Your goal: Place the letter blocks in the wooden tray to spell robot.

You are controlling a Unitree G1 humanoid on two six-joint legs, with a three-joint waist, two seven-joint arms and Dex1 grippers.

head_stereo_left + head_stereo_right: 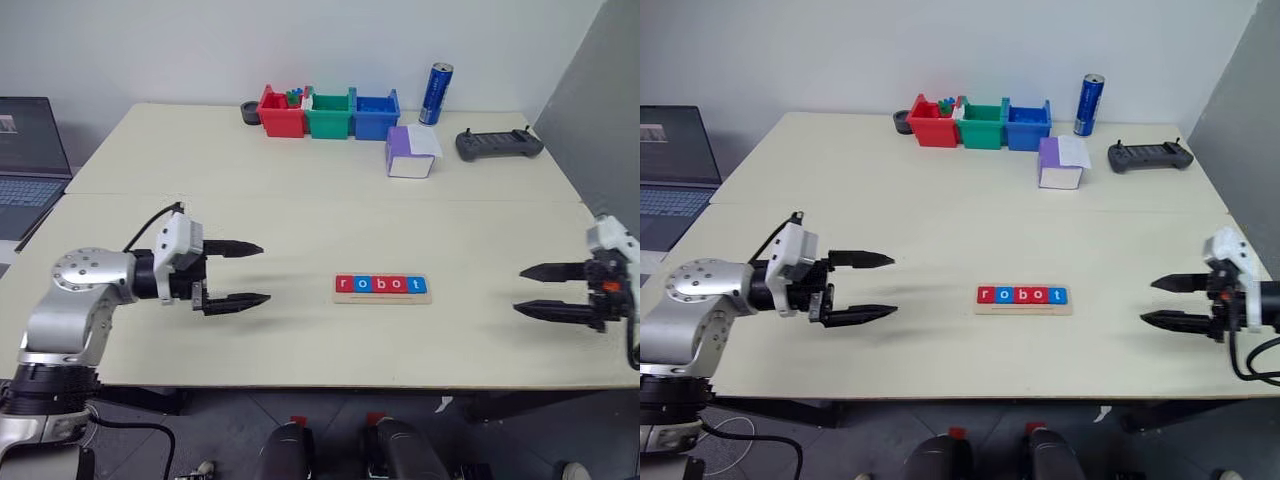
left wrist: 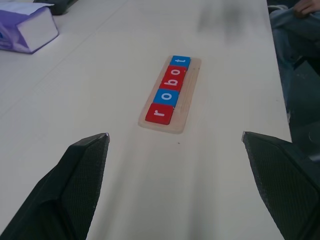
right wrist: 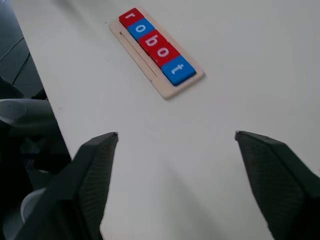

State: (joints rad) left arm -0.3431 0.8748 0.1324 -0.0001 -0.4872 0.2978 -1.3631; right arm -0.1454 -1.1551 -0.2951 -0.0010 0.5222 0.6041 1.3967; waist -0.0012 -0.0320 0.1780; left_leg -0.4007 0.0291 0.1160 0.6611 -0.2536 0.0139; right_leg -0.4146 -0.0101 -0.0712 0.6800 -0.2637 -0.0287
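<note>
Five red and blue letter blocks (image 1: 381,284) spell "robot" in the light wooden tray (image 1: 382,297), flanked well apart by the wide-open, empty left gripper (image 1: 242,274) and right gripper (image 1: 533,291), with a person's sleeve (image 2: 292,20) beyond the tray in the left wrist view.

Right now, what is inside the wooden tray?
The wooden tray holds five letter blocks in a row spelling robot, coloured red, blue, red, red, blue. They hide the tray floor beneath them.

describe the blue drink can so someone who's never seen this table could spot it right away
Look along the far edge of the cream table, past the row of red, green and blue plastic bins. Just right of the blue bin stands the tall blue metal can, the only upright cylinder there.
</note>
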